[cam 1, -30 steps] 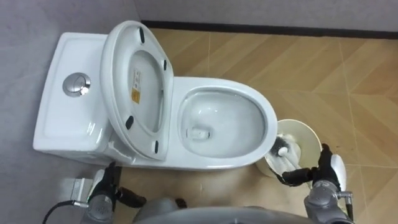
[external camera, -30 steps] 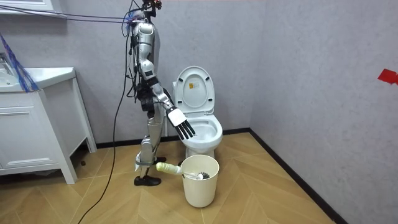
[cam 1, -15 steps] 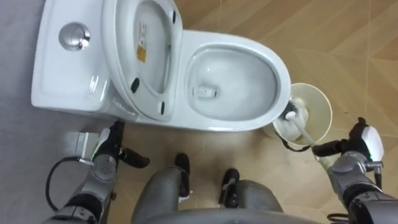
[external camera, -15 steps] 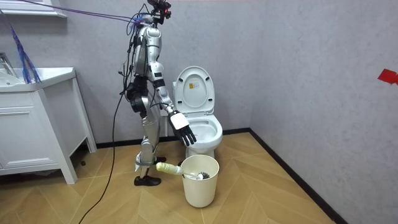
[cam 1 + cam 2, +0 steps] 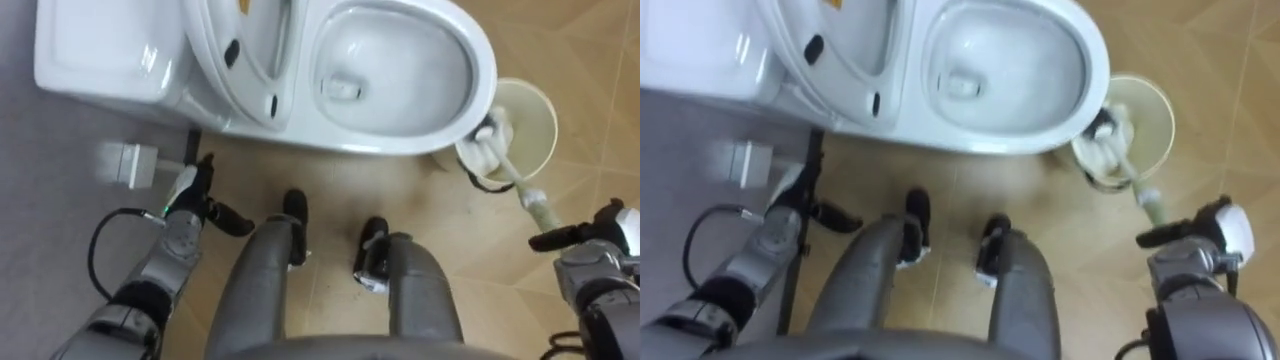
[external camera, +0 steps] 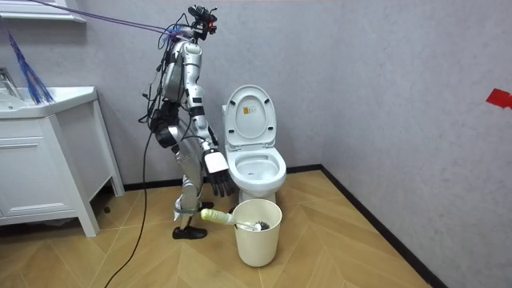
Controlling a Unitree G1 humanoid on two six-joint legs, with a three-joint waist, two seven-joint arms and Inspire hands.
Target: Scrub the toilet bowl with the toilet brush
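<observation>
The brush (image 5: 508, 165) leans in the bin (image 5: 551, 112), its handle just beside the right hand (image 5: 603, 228), whose fingers seem straight and empty; the left hand (image 5: 188, 198) hangs relaxed.

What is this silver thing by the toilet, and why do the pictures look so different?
It is a robot shaped like a person, leaning over beside the toilet. Two pictures come from cameras in its head, looking down. The third comes from a camera standing in the room. On the floor is a bucket with a toilet brush in it, handle sticking out. The robot's right hand is open near that handle, holding nothing. Its left hand hangs open on the other side.
</observation>
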